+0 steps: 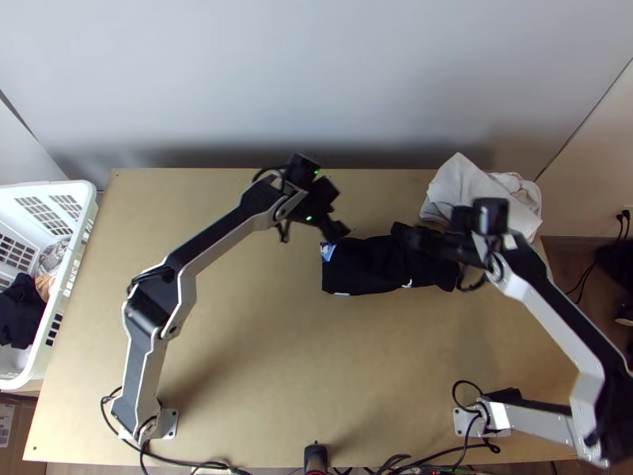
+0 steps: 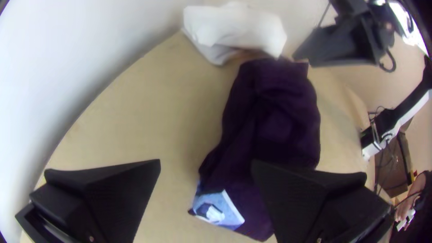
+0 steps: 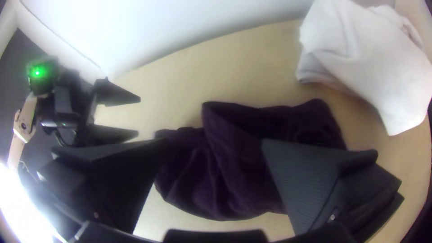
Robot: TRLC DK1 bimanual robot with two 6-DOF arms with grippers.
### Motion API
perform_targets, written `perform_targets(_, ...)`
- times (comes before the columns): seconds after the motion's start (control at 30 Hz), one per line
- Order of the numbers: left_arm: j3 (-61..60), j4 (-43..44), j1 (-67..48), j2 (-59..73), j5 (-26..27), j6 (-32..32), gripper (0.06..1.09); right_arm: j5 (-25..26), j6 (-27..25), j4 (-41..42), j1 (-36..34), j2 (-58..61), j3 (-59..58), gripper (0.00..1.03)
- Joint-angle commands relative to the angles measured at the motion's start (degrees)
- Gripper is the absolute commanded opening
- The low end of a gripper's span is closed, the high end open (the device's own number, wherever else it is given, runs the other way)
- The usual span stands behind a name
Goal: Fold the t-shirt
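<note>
- Near me, a wooden table [image 1: 237, 340] bears the dark t-shirt [image 1: 364, 269], bundled, rumpled.
- Left gripper [image 2: 206, 163] and right gripper [image 3: 216, 142] hold fingers apart; matched, level pinches should keep layers together.
- Blue-and-white patch [image 2: 225, 209]: a corner worth squaring.

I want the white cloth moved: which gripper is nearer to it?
Right. The right gripper is over the dark shirt, close to the white cloth; the left gripper is farther away, by the shirt's blue patch.

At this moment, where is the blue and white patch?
In the top view, the blue and white patch is at the dark cloth's upper left corner.
</note>
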Motion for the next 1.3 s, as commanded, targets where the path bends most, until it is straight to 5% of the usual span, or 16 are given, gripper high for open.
perform_targets(0.0,-10.95,-1.9,0.22,-4.06,-4.22,5.78,1.04,-6.81,4.7,-6.74,2.69,10.58,10.29,0.98)
perform_targets(0.43,-14.9,-5.24,-1.63,-4.94,-7.29,6.75,1.04,-10.41,7.86,-15.09,10.08,13.22,24.62,0.98)
perform_targets(0.63,-14.99,-4.97,-2.33,-4.94,-7.56,6.05,1.04,-12.96,7.95,-15.44,9.9,17.96,22.6,0.98)
perform_targets(1.0,-15.69,-5.41,-1.63,-6.96,-7.64,5.52,1.04,-14.01,5.14,-7.0,-4.78,28.07,15.39,0.98)
perform_targets(1.27,-17.89,-5.41,-0.75,-9.25,-7.73,5.96,1.04,-7.86,-1.98,-4.28,-11.02,30.44,14.51,0.98)
